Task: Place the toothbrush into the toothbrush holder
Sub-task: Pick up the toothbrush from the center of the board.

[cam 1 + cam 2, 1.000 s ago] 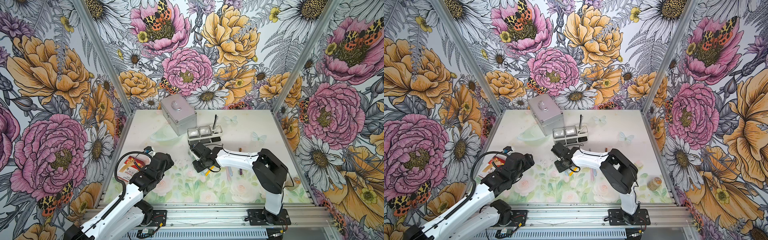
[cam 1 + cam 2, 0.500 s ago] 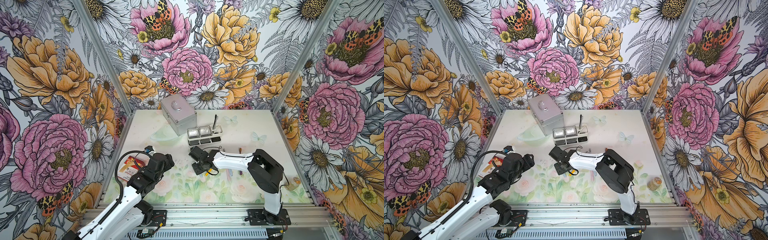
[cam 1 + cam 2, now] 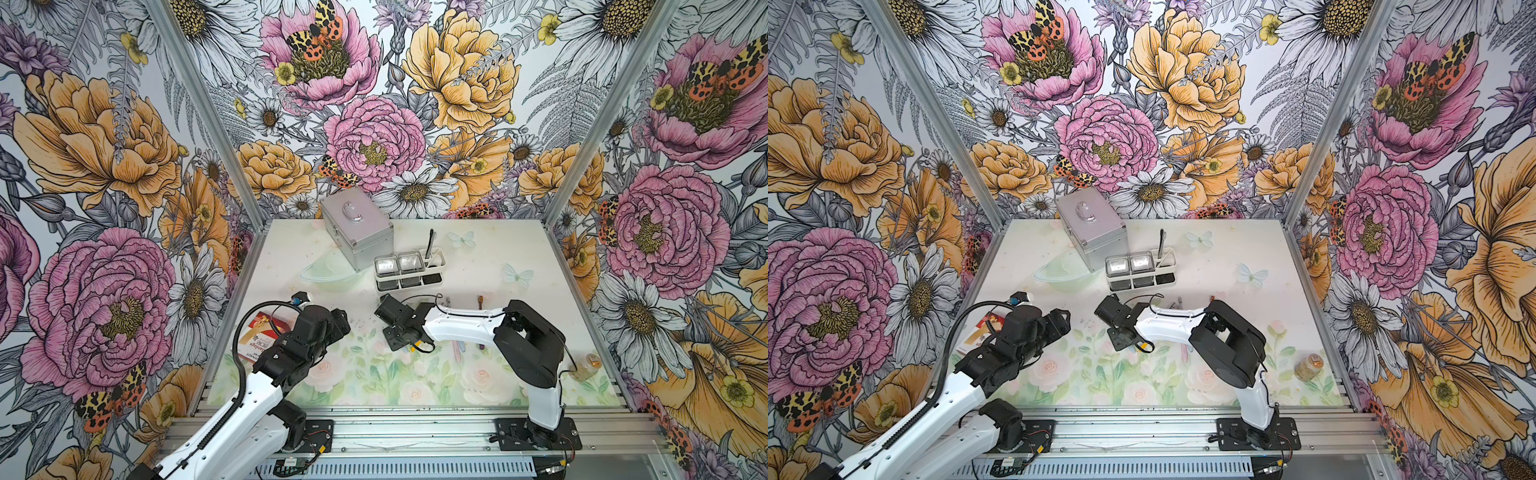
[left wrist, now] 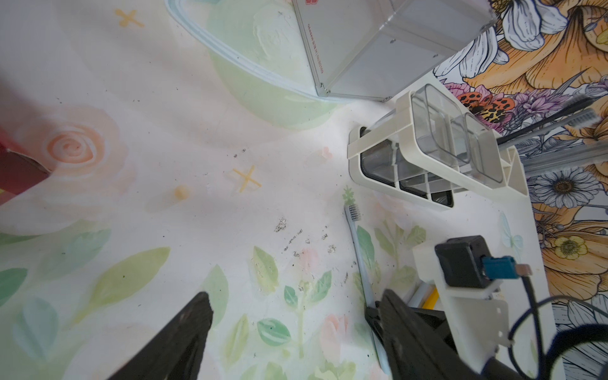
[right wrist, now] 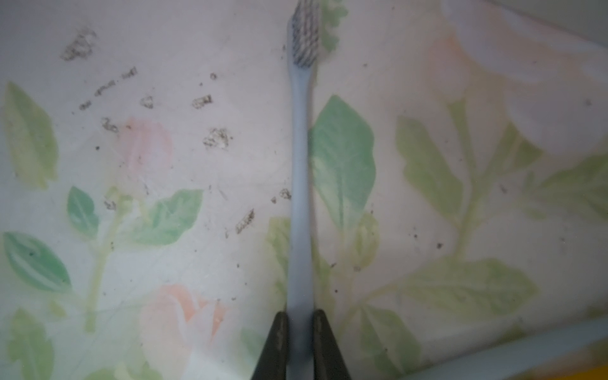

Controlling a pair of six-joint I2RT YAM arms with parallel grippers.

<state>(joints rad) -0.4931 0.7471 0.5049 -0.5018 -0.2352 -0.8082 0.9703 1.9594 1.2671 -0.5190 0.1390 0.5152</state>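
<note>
The toothbrush [image 5: 299, 171] is light blue with grey bristles and lies flat on the floral mat. My right gripper [image 5: 299, 317] is shut on its handle, one finger on each side. In both top views the right wrist [image 3: 399, 328] hangs low over the mat and hides the brush. The left wrist view shows the toothbrush [image 4: 358, 243] pointing toward the white toothbrush holder [image 4: 427, 158]. The toothbrush holder [image 3: 409, 270] [image 3: 1142, 270] stands just behind the right wrist. My left gripper [image 4: 296, 296] is open with nothing in it, left of the brush.
A silver metal case [image 3: 357, 232] stands behind the holder, with a pale green shape printed on the mat to its left. A dark brush [image 3: 431, 241] stands in the holder's right compartment. A red box [image 3: 262, 336] lies by the left arm; a small jar [image 3: 586, 365] sits front right.
My right gripper's fingers have closed onto the toothbrush handle, and its wrist has shifted slightly left. The left arm has barely moved.
</note>
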